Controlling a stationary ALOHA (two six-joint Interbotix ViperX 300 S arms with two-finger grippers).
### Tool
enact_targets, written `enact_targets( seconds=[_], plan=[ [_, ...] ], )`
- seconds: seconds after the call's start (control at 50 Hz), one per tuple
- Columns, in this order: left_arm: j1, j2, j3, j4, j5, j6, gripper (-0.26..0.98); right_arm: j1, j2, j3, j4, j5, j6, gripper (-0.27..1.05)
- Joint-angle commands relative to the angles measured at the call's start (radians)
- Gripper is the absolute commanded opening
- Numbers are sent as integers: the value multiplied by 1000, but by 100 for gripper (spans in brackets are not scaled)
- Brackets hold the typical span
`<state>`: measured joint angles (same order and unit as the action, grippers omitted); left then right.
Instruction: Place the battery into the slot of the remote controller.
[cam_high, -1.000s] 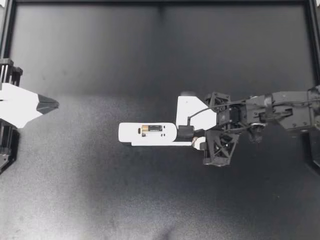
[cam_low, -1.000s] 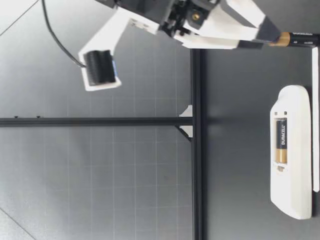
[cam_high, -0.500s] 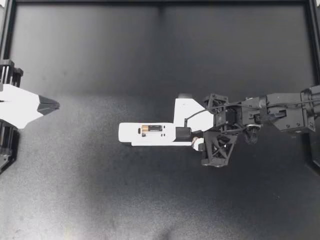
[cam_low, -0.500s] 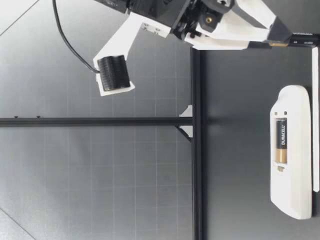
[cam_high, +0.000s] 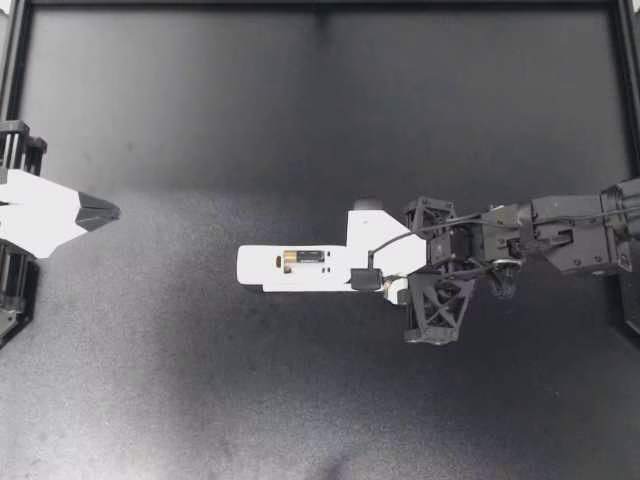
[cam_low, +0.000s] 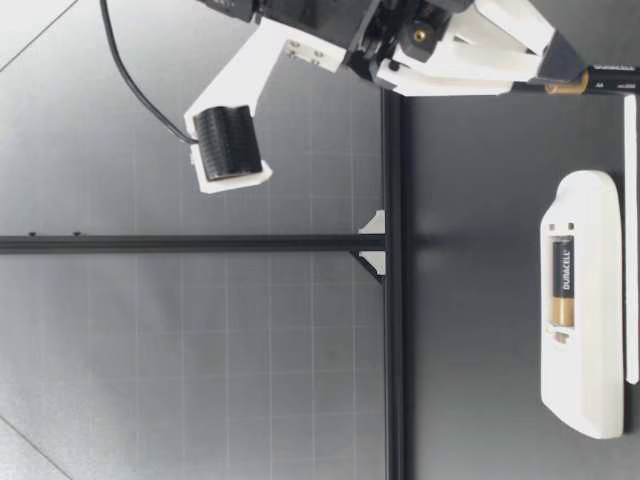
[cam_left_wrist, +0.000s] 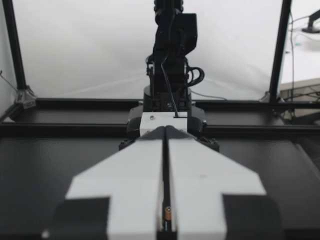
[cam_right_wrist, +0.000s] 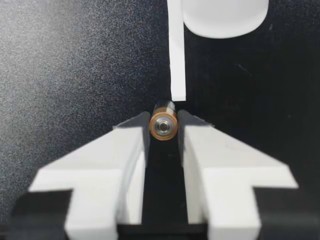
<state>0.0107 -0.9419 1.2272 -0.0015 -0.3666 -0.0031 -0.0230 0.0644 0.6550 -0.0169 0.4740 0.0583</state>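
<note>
We judge this the grasping step: our right gripper is closing on the battery just beside the remote controller, mid-surface; next, align it over the slot

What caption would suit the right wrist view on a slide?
Right gripper closing on the battery, seen end-on, with a white strip and the remote controller ahead.

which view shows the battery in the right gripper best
Right wrist view: the battery sits end-on, between the fingers of my right gripper. Low view shows much of its side. Top and left wrist views don't clearly show it.
</note>
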Motion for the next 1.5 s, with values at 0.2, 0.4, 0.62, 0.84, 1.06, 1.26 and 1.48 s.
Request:
enact_targets(
  seconds=[0.2,0.4,0.62,0.84,1.06,1.26,1.48],
  plan=[
    [9,66,-15,-2,72,-3,-16,2,-44,-6,-3,-41,2,-1],
    [48,230,-84,-2,233,-6,-16,-17,-100,54,-3,-236,3,-1],
    [52,399,-172,-2,351,0,-16,-54,-140,163,-3,-615,-3,-1],
    [58,512,-219,-2,433,-2,-16,-71,-78,212,-3,-887,-9,-1],
    [57,644,-267,-2,433,2,-16,-71,3,195,-3,-923,-9,-1],
    [58,755,-318,-2,434,11,-16,-71,37,198,-3,-991,-9,-1],
    [58,850,-353,-2,433,11,-16,-71,74,198,-3,-1009,-9,-1]
  ],
)
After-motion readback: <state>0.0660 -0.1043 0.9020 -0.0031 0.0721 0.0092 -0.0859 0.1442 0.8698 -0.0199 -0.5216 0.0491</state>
